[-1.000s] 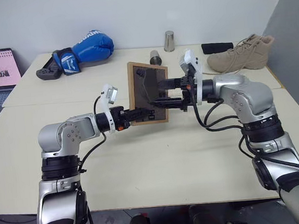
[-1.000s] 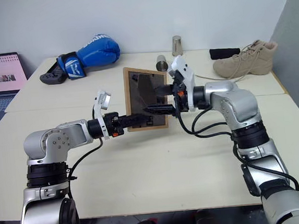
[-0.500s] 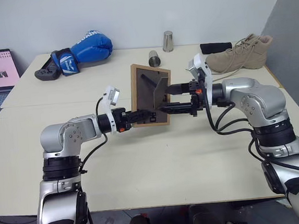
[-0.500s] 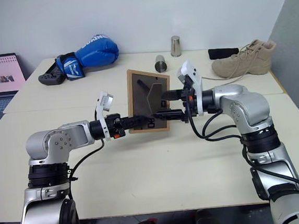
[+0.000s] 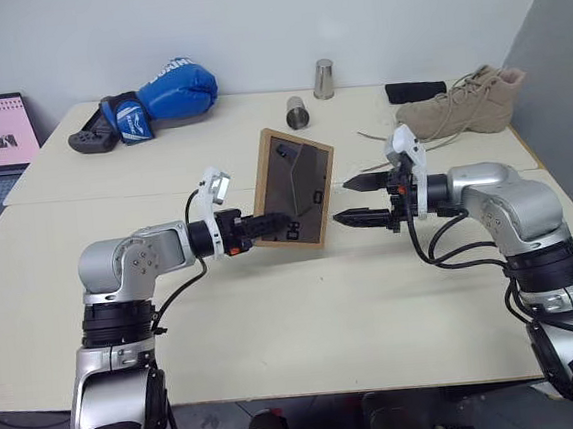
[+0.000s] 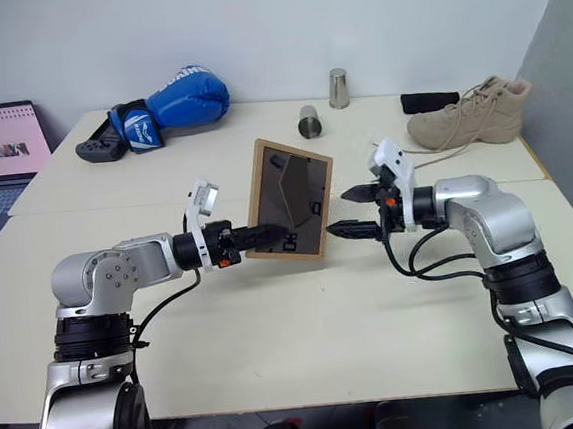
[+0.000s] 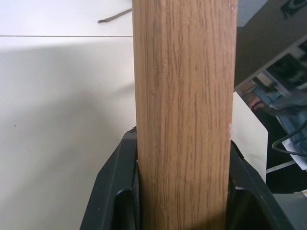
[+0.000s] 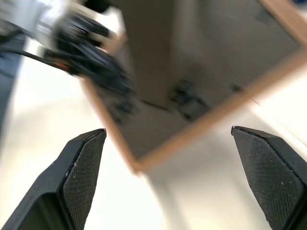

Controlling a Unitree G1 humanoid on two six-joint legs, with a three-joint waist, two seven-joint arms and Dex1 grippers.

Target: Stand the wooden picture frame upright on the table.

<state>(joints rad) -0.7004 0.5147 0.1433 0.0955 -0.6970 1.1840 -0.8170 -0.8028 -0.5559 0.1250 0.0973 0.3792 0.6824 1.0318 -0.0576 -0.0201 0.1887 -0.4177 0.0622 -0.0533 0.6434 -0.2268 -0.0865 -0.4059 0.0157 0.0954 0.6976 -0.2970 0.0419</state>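
The left hand [image 5: 267, 223] is clamped on the left edge of the small light-wood picture frame with the dark grey back [image 5: 295, 187], propping it tilted over the cream desk [image 5: 304, 303], while the right hand [image 5: 358, 200] sits just beside it, fingers wide apart, probably so the stand can fold out freely.

Even, bright light falls from above on the table [image 5: 275, 316], leaving only soft, faint shadows and no glare — the head views are sharp, while the right wrist view smears the wooden picture frame [image 8: 201, 72] with blur, its own fingertips [image 8: 81, 163] staying crisp.
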